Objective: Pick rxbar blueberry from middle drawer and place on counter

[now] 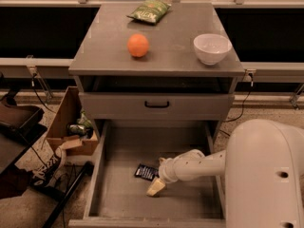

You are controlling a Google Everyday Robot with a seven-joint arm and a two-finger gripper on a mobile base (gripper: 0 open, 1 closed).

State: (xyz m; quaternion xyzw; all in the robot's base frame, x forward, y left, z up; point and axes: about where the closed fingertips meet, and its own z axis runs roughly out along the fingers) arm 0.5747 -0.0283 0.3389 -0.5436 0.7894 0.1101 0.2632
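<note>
Reaching in from the right, the arm (199, 164) lies low across the pulled-out middle drawer (121, 198), below the tabletop's (175, 37) front edge. Its end effector (156, 186) tilts down-left, just beside the rxbar blueberry (145, 172) on the drawer floor; it is open. Bare floor spreads leftward to the side wall. A bowl (212, 48) sits by the tabletop's right edge.

Warm, dim light from above brightens the tabletop (175, 23), casting soft shadows beneath orange (138, 45) and bowl (212, 48); the jaws sit in the duskier drawer (123, 198).
</note>
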